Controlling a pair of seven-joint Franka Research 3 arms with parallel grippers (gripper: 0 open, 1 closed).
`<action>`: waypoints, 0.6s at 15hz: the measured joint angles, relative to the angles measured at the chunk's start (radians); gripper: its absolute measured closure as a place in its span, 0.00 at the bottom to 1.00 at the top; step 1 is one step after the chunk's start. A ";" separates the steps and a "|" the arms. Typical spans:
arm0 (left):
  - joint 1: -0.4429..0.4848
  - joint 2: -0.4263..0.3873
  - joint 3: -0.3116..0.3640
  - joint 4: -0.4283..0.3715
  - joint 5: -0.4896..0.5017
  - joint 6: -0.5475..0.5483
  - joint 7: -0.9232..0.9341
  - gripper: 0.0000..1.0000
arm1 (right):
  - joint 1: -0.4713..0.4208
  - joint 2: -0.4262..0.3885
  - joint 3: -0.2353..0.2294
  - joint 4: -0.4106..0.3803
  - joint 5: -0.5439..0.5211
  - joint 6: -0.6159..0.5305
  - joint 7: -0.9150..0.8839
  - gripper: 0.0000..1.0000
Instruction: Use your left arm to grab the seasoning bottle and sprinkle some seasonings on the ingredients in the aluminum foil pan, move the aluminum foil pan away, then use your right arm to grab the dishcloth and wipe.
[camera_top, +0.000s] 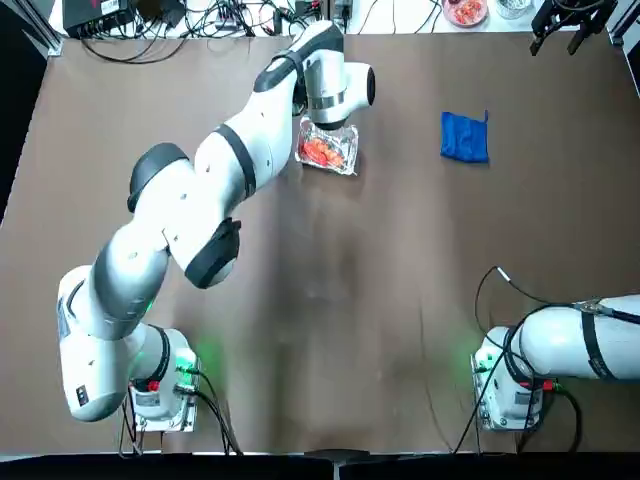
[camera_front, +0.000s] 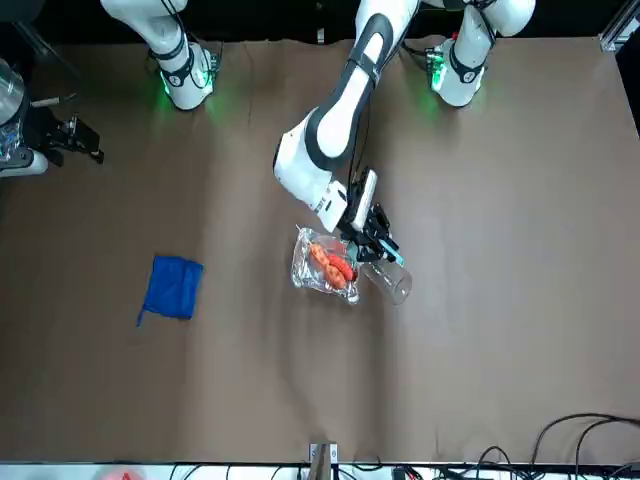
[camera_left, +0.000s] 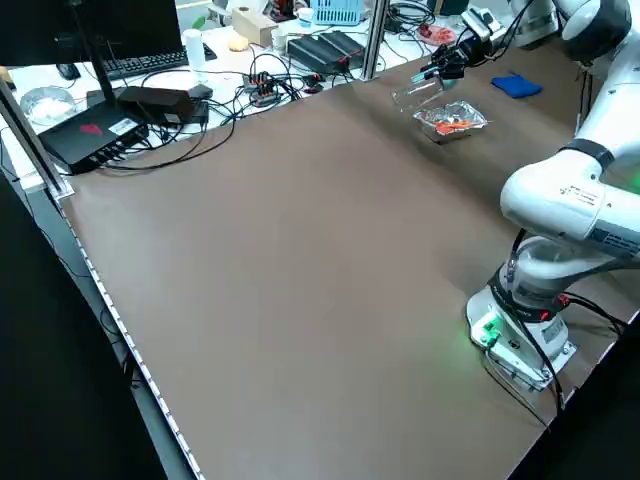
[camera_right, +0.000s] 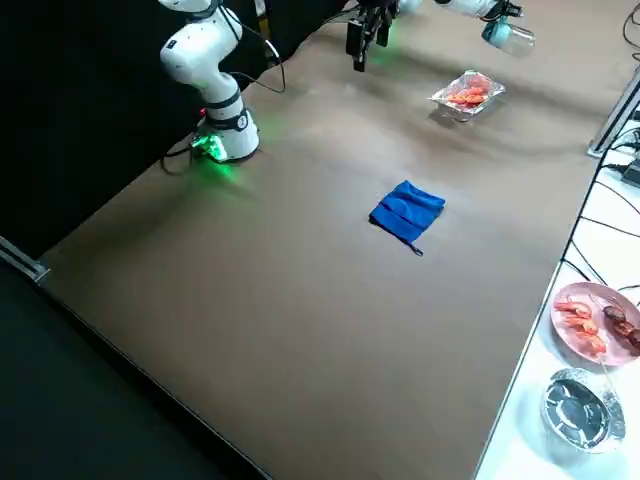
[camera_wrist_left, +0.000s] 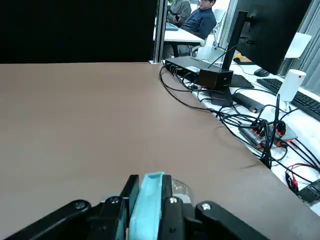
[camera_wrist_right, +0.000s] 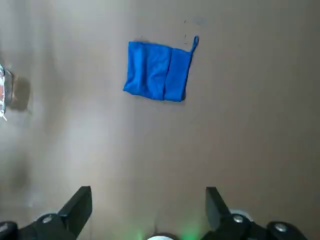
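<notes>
across the brown table (camera_top: 350, 390), your left arm (camera_top: 235, 165) is reaching out to the far side; your right gripper (camera_wrist_right: 149, 192) is waiting with fingers parted, off to the right of the dishcloth (camera_top: 464, 137), which is lying well apart from the foil pan (camera_right: 437, 98); your left gripper (camera_wrist_left: 149, 181) is clasping the seasoning bottle (camera_front: 392, 282) at its blue end, tilted close beside the pan; its clear body is pointing away from the orange-red food (camera_top: 322, 152), so you are risking seasoning landing on the table if you are shaking it at that angle; a low swing could be knocking the pan's light foil rim; a loose clasp could be dropping the bottle; printing on the left arm is staying too small for you to read
</notes>
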 joint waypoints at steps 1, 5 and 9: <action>-0.002 0.002 0.000 0.000 0.001 -0.004 0.000 0.77 | 0.000 0.000 0.000 0.000 0.000 0.000 0.000 0.00; -0.003 0.001 0.002 0.004 0.002 -0.015 0.001 0.77 | 0.000 0.000 0.000 0.000 0.000 0.000 0.000 0.00; -0.007 -0.020 -0.007 0.027 -0.064 -0.046 0.038 0.77 | 0.000 0.000 0.000 0.000 0.000 0.000 0.000 0.00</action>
